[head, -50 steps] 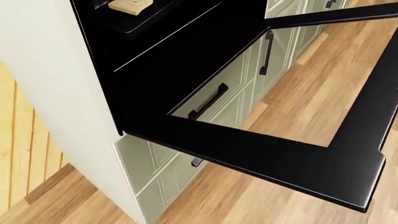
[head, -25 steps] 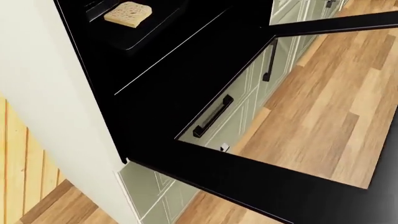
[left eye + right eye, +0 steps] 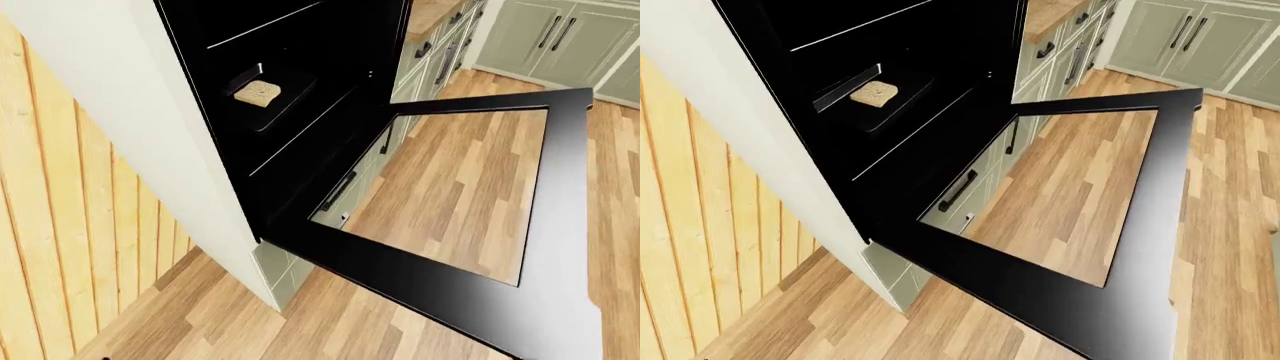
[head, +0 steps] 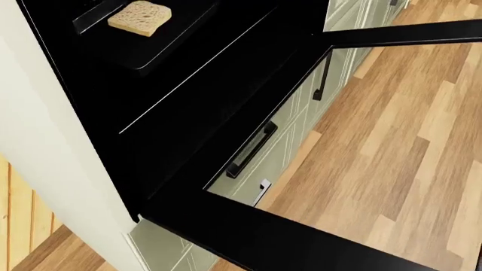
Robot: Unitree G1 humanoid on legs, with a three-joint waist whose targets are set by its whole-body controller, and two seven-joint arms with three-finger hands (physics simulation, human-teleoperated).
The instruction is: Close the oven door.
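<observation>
The black oven sits in a tall white cabinet, and its door hangs open, folded down flat with a glass pane through which I see the wood floor. Inside the cavity a slice of bread lies on a dark tray. The door frame fills the lower middle of both eye views, its far edge pointing to the right. Neither of my hands shows in any view.
Pale green drawers with black bar handles stand under and beside the oven. More green cabinets line the top right. A yellow plank wall rises at the left. Wood floor spreads to the right.
The whole head view has shifted: the camera moved closer and lower over the door, so the bread and tray now sit further left and the door's near edge lies lower in the picture.
</observation>
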